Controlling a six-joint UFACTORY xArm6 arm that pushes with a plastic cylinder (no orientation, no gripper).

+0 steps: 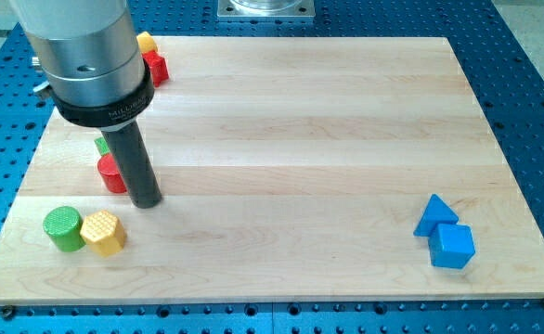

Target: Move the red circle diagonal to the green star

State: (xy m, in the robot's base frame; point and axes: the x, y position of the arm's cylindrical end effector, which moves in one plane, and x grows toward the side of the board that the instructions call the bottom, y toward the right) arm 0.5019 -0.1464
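Note:
The red circle (111,174) sits at the view's left on the wooden board, partly hidden behind my rod. A green block (101,145), probably the green star, shows only as a sliver just above the red circle, mostly hidden by the rod. My tip (146,200) rests on the board right beside the red circle, at its lower right, close enough that I cannot tell whether they touch.
A green cylinder (63,228) and a yellow hexagon (103,232) lie touching at the lower left. A red block (156,67) and a yellow block (146,42) sit at the top left. A blue triangle (434,215) and blue cube (453,246) lie at the lower right.

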